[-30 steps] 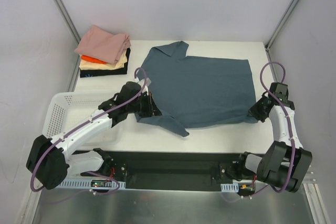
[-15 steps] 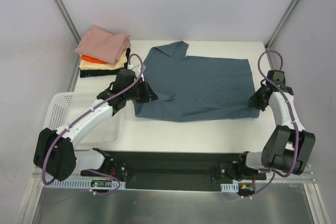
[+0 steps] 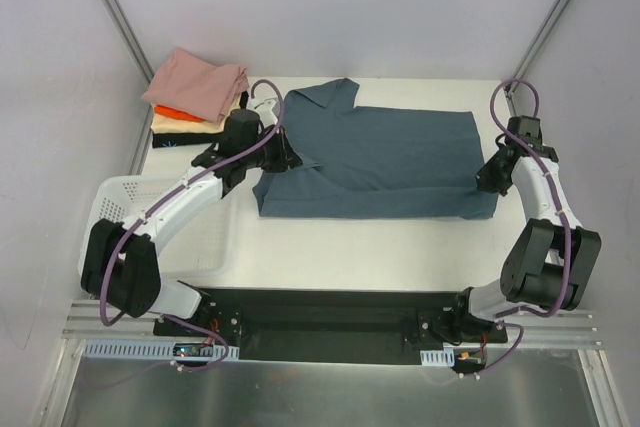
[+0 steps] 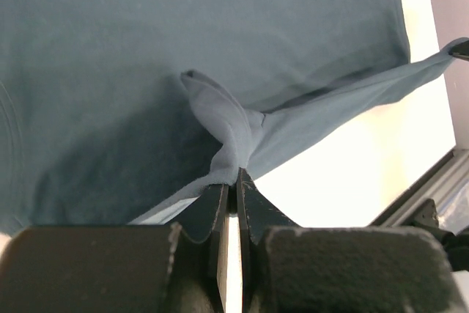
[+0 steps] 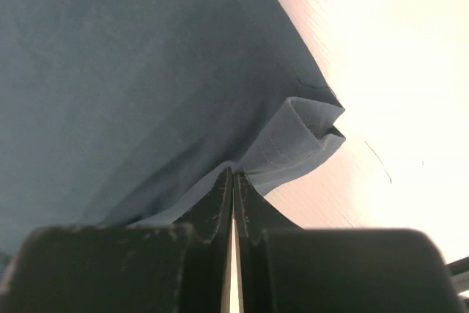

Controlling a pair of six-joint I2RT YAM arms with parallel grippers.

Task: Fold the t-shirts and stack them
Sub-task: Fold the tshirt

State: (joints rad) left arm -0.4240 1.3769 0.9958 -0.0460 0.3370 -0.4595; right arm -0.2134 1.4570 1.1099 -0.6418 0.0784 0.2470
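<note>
A slate-blue t-shirt (image 3: 385,162) lies spread across the white table, its near edge folded back over itself. My left gripper (image 3: 290,159) is shut on the shirt's left edge; in the left wrist view a bunched fold of blue cloth (image 4: 231,133) is pinched at my gripper (image 4: 235,174). My right gripper (image 3: 484,179) is shut on the shirt's right hem, and the right wrist view shows the hem corner (image 5: 308,133) just past that gripper (image 5: 233,174). A stack of folded t-shirts (image 3: 200,97) sits at the back left, pink on top, then orange, cream and black.
A white lattice basket (image 3: 120,217) stands at the table's left front, under my left arm. Grey walls with metal posts close the back and sides. A black rail (image 3: 330,322) runs along the near edge between the arm bases.
Both grippers have carried the shirt's near edge away from the arm bases towards the back. Only a strip along the near edge is now folded back over the shirt, and the loose front sleeve is tucked in.
</note>
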